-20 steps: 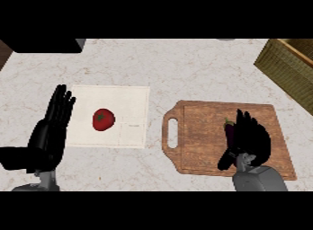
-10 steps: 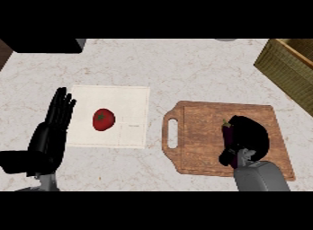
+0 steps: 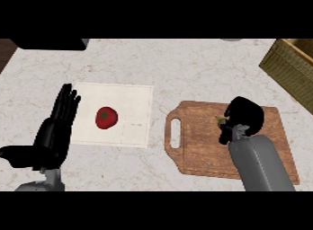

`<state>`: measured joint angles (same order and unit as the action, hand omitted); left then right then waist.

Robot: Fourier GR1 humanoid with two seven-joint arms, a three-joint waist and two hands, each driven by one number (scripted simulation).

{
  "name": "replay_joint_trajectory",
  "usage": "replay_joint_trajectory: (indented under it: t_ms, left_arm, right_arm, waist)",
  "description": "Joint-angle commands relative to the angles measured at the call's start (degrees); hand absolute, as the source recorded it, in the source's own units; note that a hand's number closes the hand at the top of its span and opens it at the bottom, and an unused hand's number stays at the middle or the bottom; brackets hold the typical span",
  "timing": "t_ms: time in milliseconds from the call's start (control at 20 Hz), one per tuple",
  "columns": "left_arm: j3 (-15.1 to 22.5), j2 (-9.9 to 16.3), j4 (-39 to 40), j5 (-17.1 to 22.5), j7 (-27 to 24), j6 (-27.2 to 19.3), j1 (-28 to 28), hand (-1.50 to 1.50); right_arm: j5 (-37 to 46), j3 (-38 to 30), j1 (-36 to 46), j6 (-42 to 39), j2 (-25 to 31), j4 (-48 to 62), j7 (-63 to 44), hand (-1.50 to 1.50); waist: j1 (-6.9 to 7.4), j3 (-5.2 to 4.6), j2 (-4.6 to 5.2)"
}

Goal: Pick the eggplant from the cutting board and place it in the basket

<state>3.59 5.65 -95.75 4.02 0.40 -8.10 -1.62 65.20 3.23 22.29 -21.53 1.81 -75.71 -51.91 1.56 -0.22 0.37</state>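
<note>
The wooden cutting board (image 3: 199, 152) lies at the lower right of the counter. Over its far half my right hand (image 3: 244, 117) is curled round the dark eggplant, shut on it. Only the eggplant's green stem end (image 3: 221, 120) shows at the hand's left side; the rest is hidden by the fingers. I cannot tell whether the eggplant still touches the board. The woven basket (image 3: 297, 72) stands at the far right edge, apart from the hand. My left hand (image 3: 55, 131) rests open at the lower left, fingers up.
A red tomato (image 3: 106, 117) lies on a white mat (image 3: 129, 101) left of the board. A dark object (image 3: 50, 43) sits at the far left edge of the counter. Pale marble counter (image 3: 185, 67) stretches between board and basket.
My right hand's fingers went from straight over the board to curled round the eggplant, and the hand has shifted a little toward the far side. The left hand stayed put.
</note>
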Motion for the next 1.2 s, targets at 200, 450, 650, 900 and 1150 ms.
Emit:
replay_joint_trajectory:
  t_ms: [200, 450, 650, 900, 1150]
  left_arm:
    - [2.52, -0.82, -0.06, -0.92, -0.32, 0.92, -2.59, 0.00]
    - [3.24, -0.64, -0.91, -0.68, 0.89, 1.63, -2.60, 0.00]
    - [1.29, -0.37, 0.73, -0.35, 1.00, 0.94, -3.97, 0.00]
    - [2.83, -1.93, 2.38, -1.34, -2.15, 0.64, -1.62, 0.00]
    - [2.13, -1.29, 2.16, -1.12, -0.42, 0.73, -2.73, 0.00]
  right_arm:
    - [-0.13, -15.99, 20.00, 11.06, 3.78, 18.26, -6.47, 1.50]
    - [4.41, -17.52, 28.27, 19.17, 8.41, 27.24, -6.36, 1.50]
    - [6.36, -17.65, 33.44, 29.90, 5.80, 30.94, -6.10, 1.50]
    - [8.20, -18.23, 40.44, 41.38, 5.13, 30.60, -5.16, 1.50]
    - [11.11, -18.63, 51.32, 45.65, 5.96, 35.36, -7.11, 1.50]
  waist:
    - [5.17, 0.45, 2.52]
    - [6.48, 0.39, 2.40]
    - [5.25, 0.34, 1.89]
    - [4.23, 0.22, 1.37]
    - [3.53, 0.16, 1.04]
